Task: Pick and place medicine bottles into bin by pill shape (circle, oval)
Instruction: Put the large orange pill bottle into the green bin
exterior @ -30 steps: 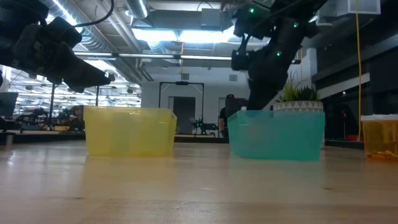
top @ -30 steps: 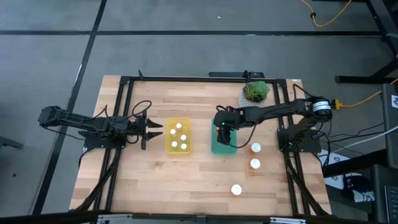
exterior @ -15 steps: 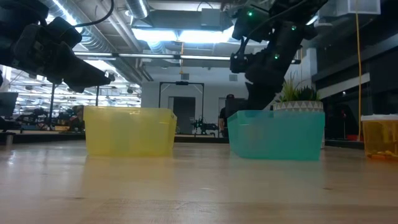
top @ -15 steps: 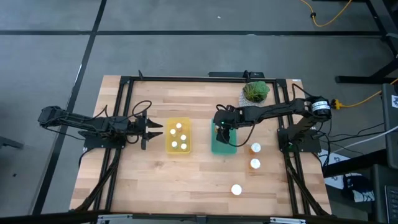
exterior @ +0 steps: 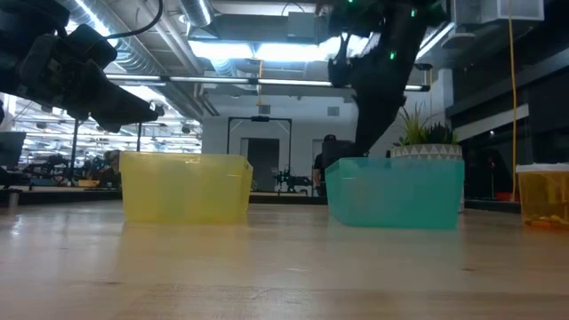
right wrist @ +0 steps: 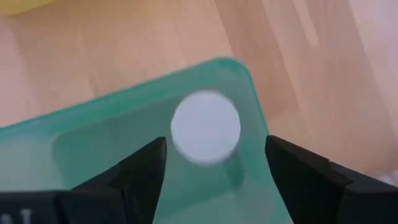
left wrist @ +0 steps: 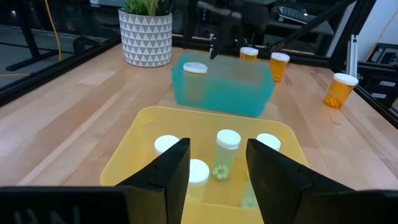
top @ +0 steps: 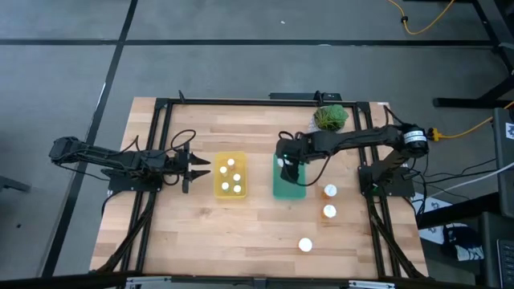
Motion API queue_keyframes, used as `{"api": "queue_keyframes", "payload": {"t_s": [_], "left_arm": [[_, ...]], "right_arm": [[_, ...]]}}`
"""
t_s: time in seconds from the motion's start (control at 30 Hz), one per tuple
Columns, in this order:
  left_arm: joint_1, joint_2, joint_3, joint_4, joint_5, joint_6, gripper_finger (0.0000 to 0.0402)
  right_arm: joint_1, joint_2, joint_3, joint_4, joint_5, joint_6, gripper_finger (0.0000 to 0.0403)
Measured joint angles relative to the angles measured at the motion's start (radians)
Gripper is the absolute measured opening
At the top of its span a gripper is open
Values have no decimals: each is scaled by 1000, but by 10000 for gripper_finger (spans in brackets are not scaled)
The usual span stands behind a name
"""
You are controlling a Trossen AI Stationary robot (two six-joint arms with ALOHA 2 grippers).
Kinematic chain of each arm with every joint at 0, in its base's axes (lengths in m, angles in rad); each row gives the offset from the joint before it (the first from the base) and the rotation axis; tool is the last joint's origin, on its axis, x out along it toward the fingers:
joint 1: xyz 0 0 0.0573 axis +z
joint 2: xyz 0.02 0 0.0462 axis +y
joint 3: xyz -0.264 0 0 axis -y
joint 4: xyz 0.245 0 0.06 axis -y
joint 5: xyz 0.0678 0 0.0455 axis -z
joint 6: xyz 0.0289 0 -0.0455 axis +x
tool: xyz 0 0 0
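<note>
The right tool (top: pixel 282 163) hangs over the green bin (top: pixel 289 189) near the surface's middle, its fingers (right wrist: pixel 140 177) spread apart above a white-capped bottle (right wrist: pixel 205 127) standing in that bin's corner. The left tool (top: pixel 199 167), fingers parted, waits beside the yellow bin (top: pixel 218 186), which holds five bottles

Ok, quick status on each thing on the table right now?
Right claw: open, above green bin.
Left claw: open, waiting beside yellow bin.
Green bin: one bottle inside, upright.
Yellow bin: five capped bottles.
Three bottles: upright on table, unsorted.
</note>
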Motion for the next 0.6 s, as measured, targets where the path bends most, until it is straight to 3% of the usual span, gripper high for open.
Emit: {"api": "queue_keyframes", "payload": {"t_s": [0.27,0.6], "left_arm": [[0,0,0,0,0,0,150],[0,0,0,0,0,0,150]], "right_arm": [[125,-24,140,-403,-7,102,275],[335,-157,71,-600,-8,371,275]]}}
